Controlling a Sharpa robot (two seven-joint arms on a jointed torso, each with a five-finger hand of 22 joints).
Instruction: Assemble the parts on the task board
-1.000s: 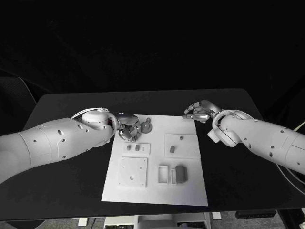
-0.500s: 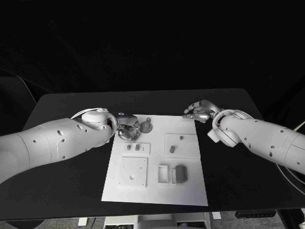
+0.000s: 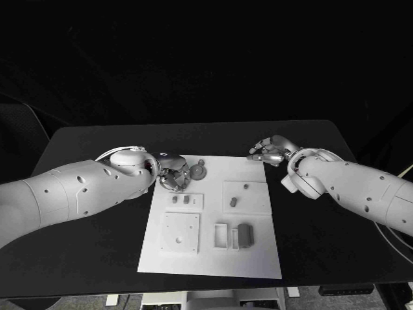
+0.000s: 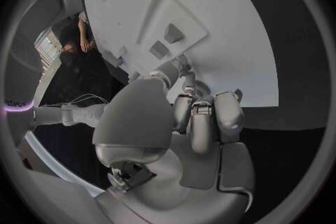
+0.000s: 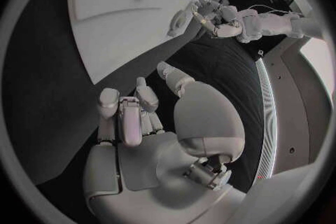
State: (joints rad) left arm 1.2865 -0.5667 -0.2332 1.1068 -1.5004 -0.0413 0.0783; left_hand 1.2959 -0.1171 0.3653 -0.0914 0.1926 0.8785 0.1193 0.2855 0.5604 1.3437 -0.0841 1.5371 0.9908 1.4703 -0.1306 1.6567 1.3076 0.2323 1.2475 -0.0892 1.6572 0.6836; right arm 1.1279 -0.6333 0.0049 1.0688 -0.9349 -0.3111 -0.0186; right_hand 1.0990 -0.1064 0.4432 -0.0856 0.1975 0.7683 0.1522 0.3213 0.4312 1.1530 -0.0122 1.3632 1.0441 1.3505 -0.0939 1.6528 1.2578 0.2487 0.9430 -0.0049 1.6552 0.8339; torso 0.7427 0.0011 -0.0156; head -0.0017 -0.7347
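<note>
The white task board (image 3: 255,253) lies in the middle of the black table. My left hand (image 3: 173,174) is at the board's far left corner, its curled fingers beside a round grey part (image 3: 198,171) on the board; the right wrist view shows that round grey part (image 5: 178,23) at the left hand's fingertips (image 5: 198,10). In the left wrist view the left hand (image 4: 199,117) is curled over the task board (image 4: 231,28). My right hand (image 3: 269,150) hovers at the far right corner with its fingers (image 5: 127,117) curled in on nothing.
Two small grey pieces (image 3: 181,200) stand on a raised plate at the board's left, and two more (image 3: 234,202) on the right plate. A plate with a hole (image 3: 181,231), a white frame (image 3: 221,236) and a grey block (image 3: 244,235) sit nearer me.
</note>
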